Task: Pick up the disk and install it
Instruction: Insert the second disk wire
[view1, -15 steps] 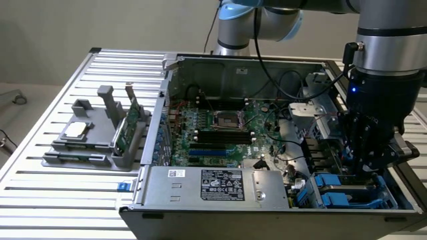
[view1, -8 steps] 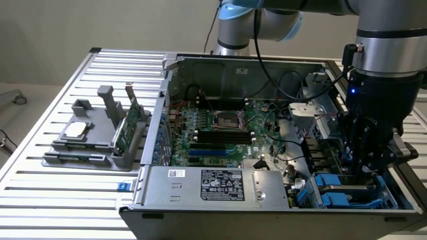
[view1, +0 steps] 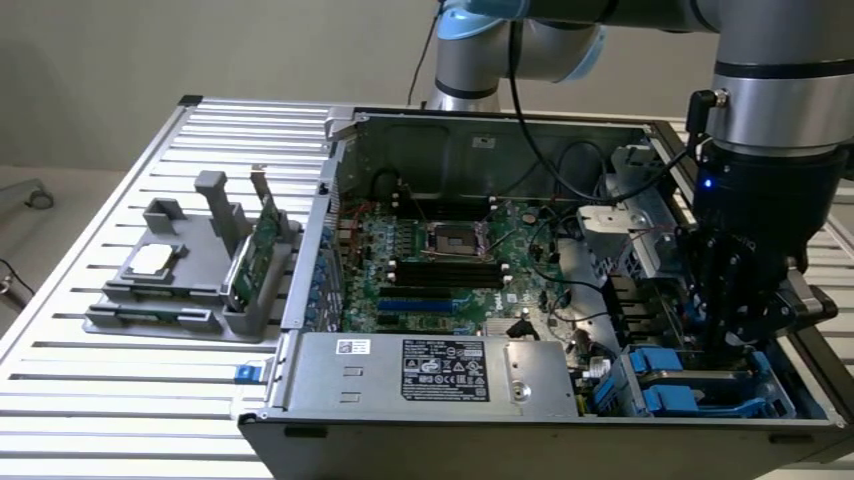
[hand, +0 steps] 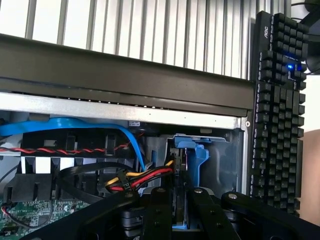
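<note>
My gripper (view1: 731, 345) reaches down into the drive bay at the front corner of the open computer case (view1: 481, 130), on the exterior view's right. In the wrist view the gripper (hand: 179, 196) is shut on the disk (hand: 181, 170). The disk stands on edge as a thin dark slab between the two black fingers (hand: 157, 212), with its blue bracket (hand: 198, 157) along one side. It sits low in the bay, close to the case's side wall (hand: 125, 80). From the exterior view the gripper body hides most of the disk.
Blue drive brackets (view1: 667, 385) sit in the bay beside the gripper. Red, yellow and black cables (hand: 135, 177) and a blue cable (hand: 75, 125) run close by. A keyboard (hand: 280, 100) lies outside the case. A grey stand (view1: 187, 290) holds a green card (view1: 254, 255) and a chip (view1: 151, 260).
</note>
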